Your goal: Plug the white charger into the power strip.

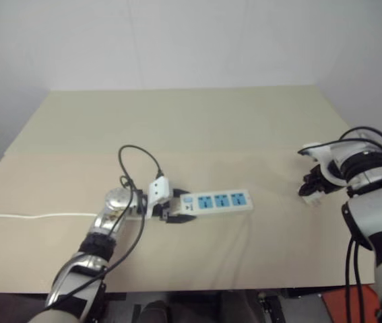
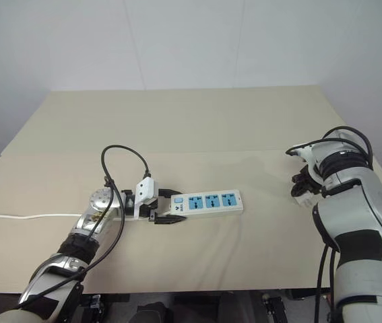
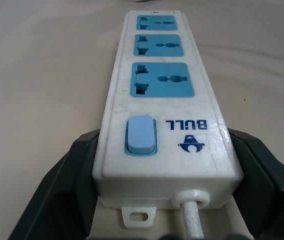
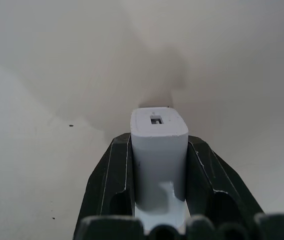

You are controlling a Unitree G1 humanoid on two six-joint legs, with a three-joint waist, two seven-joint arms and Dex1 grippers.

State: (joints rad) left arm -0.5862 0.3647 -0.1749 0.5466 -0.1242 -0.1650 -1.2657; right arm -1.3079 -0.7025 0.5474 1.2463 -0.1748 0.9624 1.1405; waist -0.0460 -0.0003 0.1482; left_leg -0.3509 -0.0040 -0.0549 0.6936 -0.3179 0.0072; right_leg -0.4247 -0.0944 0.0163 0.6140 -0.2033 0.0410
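The power strip (image 1: 219, 202) lies flat in the middle of the table, its three light-blue sockets facing up and its cord running off to the left. My left gripper (image 1: 176, 210) is shut on the strip's switch end, one black finger (image 3: 56, 185) on each side of the strip's body (image 3: 162, 115). At the table's right side my right gripper (image 1: 312, 192) points steeply down, shut on the white charger (image 4: 159, 150). In the right wrist view the charger stands between both fingers (image 4: 109, 185), its USB port end showing. In the eye views the charger (image 1: 314, 198) is a small white block close to the table top.
The beige table (image 1: 197, 128) stretches far back behind both arms. The strip's thin white cord (image 1: 29, 217) runs along the table to the left edge. Black cables (image 1: 137, 161) loop over my left arm. A dark floor shows beyond the front edge.
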